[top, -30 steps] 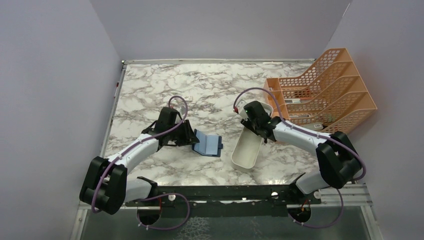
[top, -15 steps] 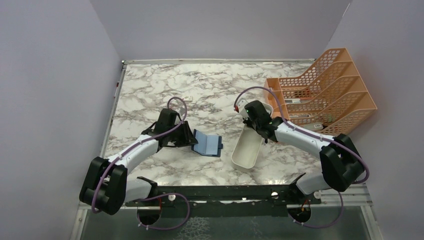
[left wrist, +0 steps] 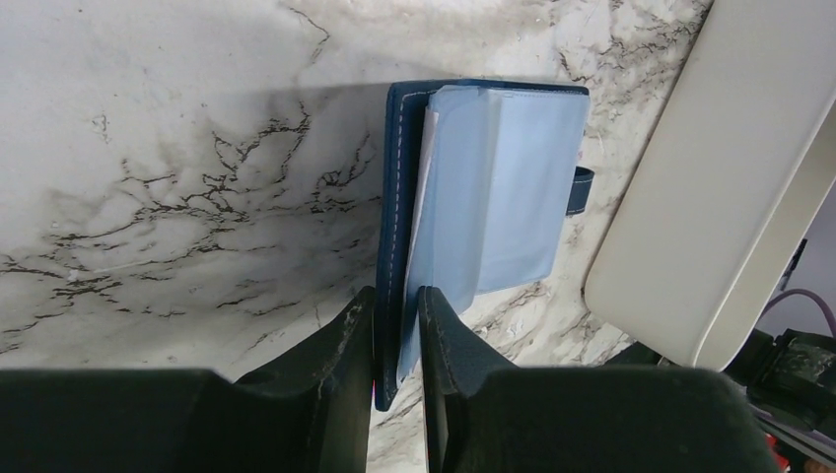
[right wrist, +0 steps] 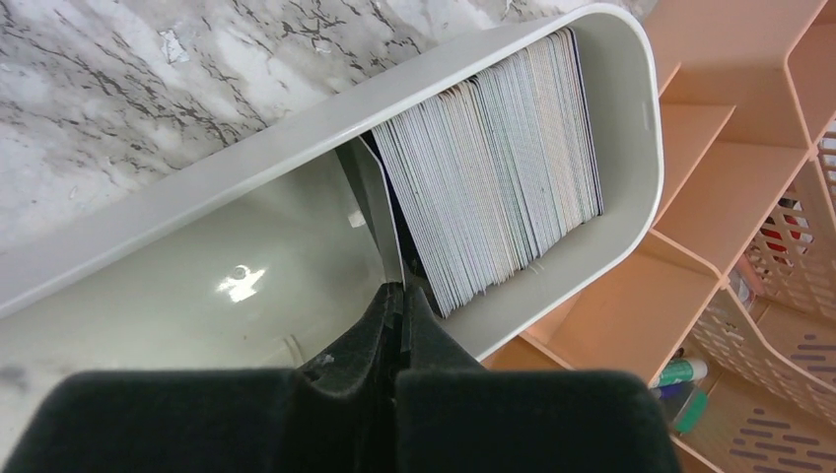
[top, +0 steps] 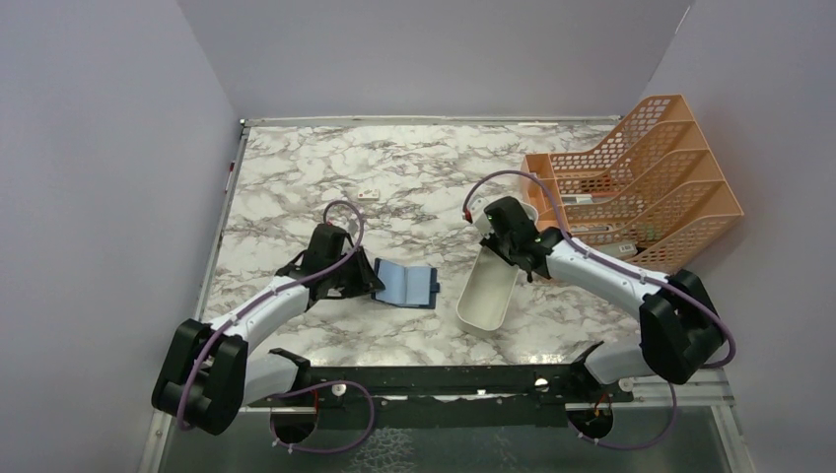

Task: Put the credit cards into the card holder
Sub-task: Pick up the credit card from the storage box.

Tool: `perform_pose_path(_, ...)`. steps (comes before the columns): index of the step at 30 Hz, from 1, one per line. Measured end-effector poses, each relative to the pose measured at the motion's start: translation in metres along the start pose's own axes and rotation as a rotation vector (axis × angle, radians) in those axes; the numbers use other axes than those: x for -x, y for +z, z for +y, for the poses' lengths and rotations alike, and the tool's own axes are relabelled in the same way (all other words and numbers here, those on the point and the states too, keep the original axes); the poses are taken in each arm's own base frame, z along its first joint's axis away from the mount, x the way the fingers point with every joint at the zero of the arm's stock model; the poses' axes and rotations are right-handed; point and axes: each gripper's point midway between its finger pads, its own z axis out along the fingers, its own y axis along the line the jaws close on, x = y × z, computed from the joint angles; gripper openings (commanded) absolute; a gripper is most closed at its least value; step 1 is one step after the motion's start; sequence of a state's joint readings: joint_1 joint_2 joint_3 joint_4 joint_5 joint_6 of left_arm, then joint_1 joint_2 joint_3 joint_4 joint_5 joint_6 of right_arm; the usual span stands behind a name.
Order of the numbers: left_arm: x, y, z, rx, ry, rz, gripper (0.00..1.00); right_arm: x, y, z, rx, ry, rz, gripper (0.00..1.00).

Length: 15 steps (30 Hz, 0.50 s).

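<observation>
The navy-blue card holder (top: 406, 284) (left wrist: 493, 187) lies open on the marble, its light blue inner side up. My left gripper (top: 371, 283) (left wrist: 396, 315) is closing on its left cover edge, with the navy cover and a light blue leaf between the fingers. A dense stack of credit cards (right wrist: 503, 168) stands on edge at the far end of the white tray (top: 483, 305) (right wrist: 296, 128). The front card (right wrist: 383, 217) leans away from the stack. My right gripper (top: 515, 251) (right wrist: 400, 301) is shut on that card's lower edge.
The orange mesh file rack (top: 641, 177) (right wrist: 730, 118) stands right behind the tray's far end, close to my right gripper. A tiny white block (top: 370, 194) lies on the marble beyond the left arm. Grey walls close in the left, back and right.
My right jaws have closed onto the front card in the tray. My left jaws have narrowed on the holder's cover, the arm drew nearer, and the holder now lies flatter.
</observation>
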<state>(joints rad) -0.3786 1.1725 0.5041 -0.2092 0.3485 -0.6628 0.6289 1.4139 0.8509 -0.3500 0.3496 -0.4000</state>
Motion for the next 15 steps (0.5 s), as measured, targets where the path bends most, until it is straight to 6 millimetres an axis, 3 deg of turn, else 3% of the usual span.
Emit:
perform_pose_path(10,-0.013,0.009,0.009,-0.030,-0.084,-0.017,0.17,0.018,-0.030,-0.004,0.045,0.068,-0.080,0.01)
perform_pose_path(15,-0.016,0.010,0.008,-0.051,-0.115,-0.021,0.35,0.027,-0.040,-0.005,0.067,0.113,-0.106,0.01)
